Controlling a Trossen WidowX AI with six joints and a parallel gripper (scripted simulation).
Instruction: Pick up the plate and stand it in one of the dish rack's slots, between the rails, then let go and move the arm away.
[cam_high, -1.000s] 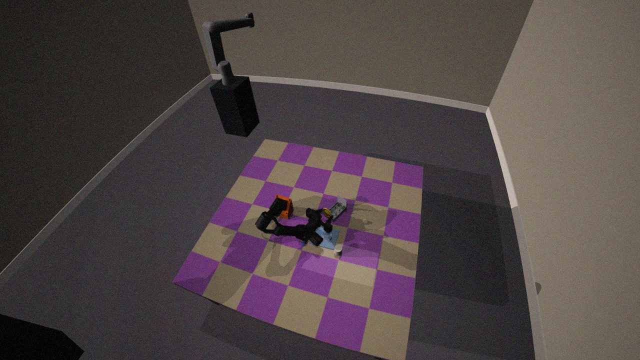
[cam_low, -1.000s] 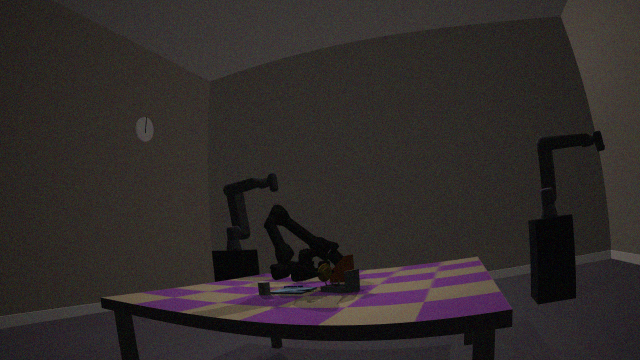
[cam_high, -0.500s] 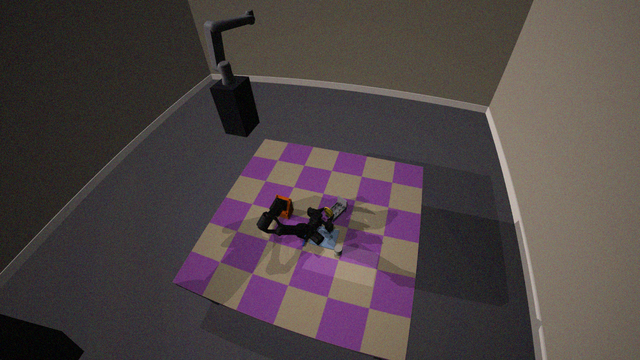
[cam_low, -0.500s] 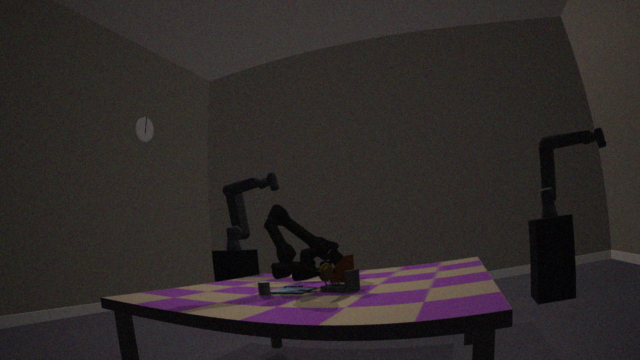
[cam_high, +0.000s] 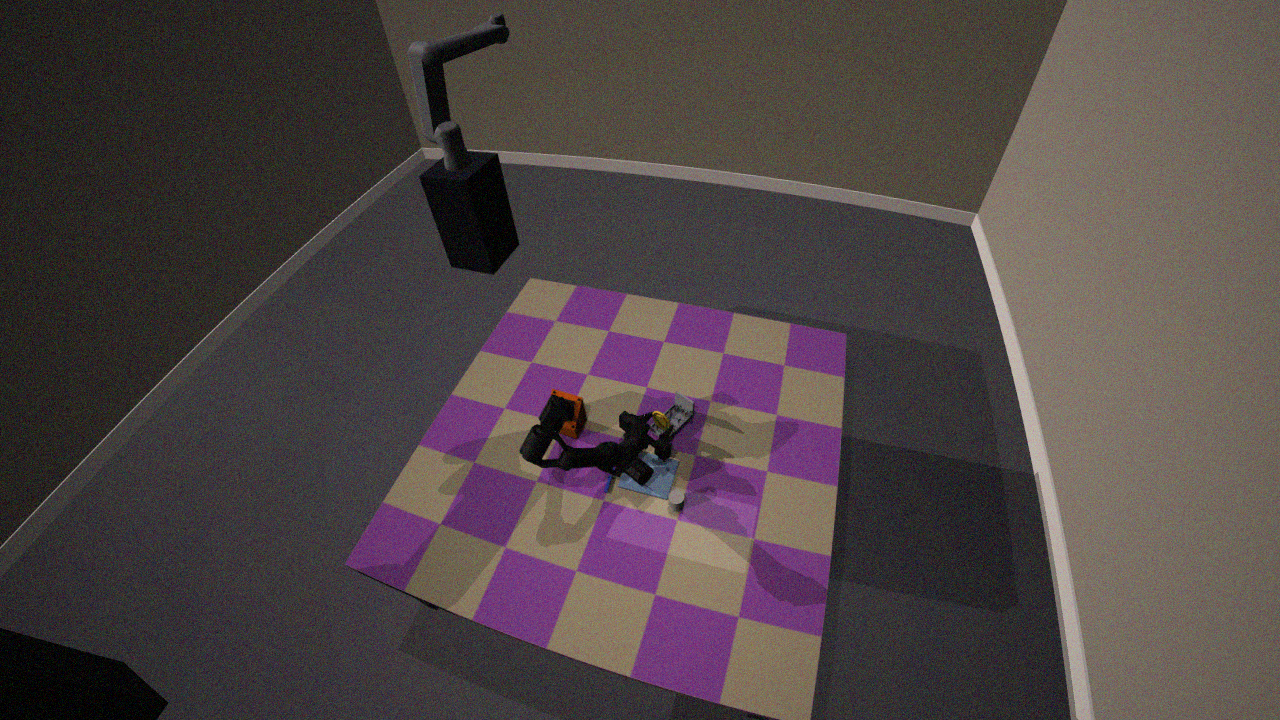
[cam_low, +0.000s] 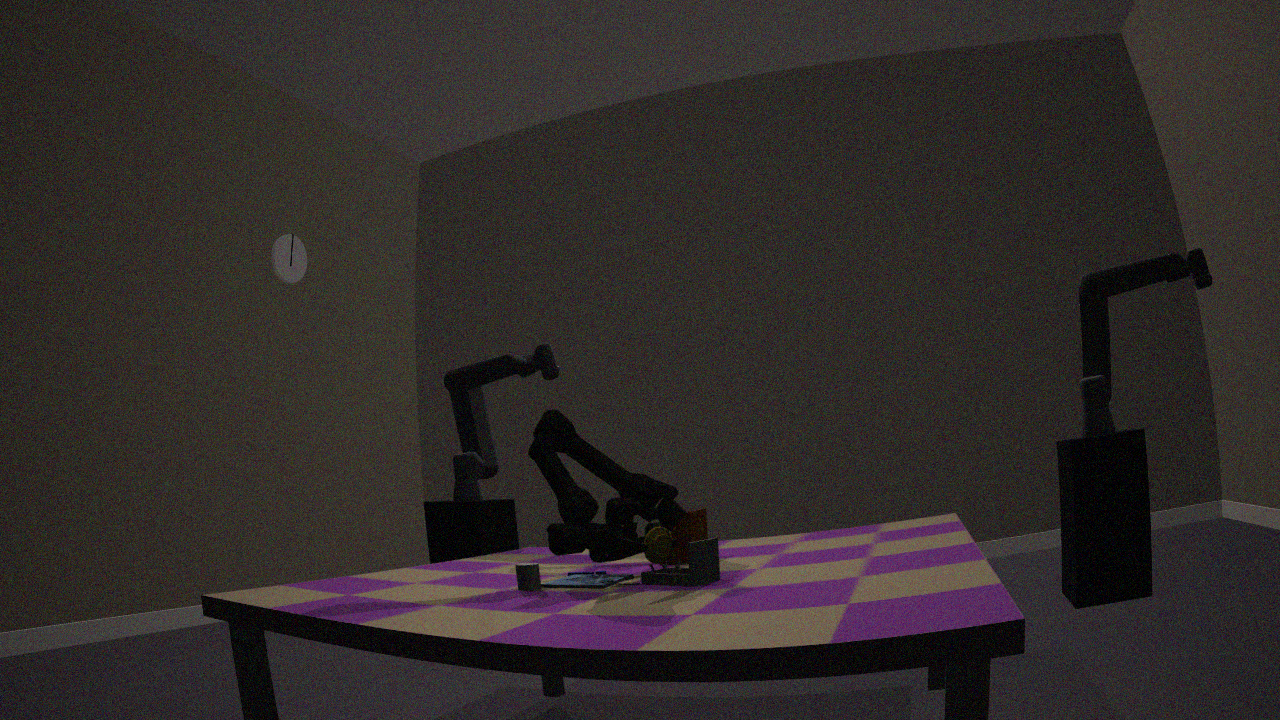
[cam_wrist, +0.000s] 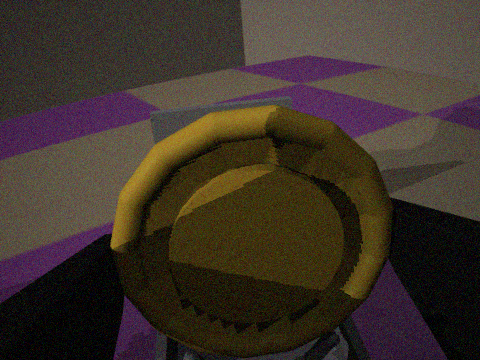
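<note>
The yellow round plate (cam_high: 660, 420) (cam_low: 657, 542) (cam_wrist: 257, 225) is held between the fingers of my gripper (cam_high: 656, 425) (cam_wrist: 252, 232), which is shut on its rim from two sides. In the wrist view the plate's face fills the middle, and it looks steeply tilted or near upright. The grey dish rack (cam_high: 685, 402) (cam_low: 705, 559) (cam_wrist: 165, 122) stands on the table. The plate is above the rack's low base, on the side away from its tall end panel. In the wrist view the plate hides most of the rack, including the slots; I cannot tell whether plate and rails touch.
A pale blue flat board (cam_high: 648, 482) (cam_low: 586, 581) lies beside the rack, below the arm. A small grey cylinder (cam_high: 676, 501) (cam_low: 528, 577) stands at its corner. An orange box (cam_high: 579, 418) (cam_low: 696, 526) stands near the arm's far links. Other arms stand on dark pedestals (cam_high: 469, 214) (cam_low: 1105, 519) beyond the table.
</note>
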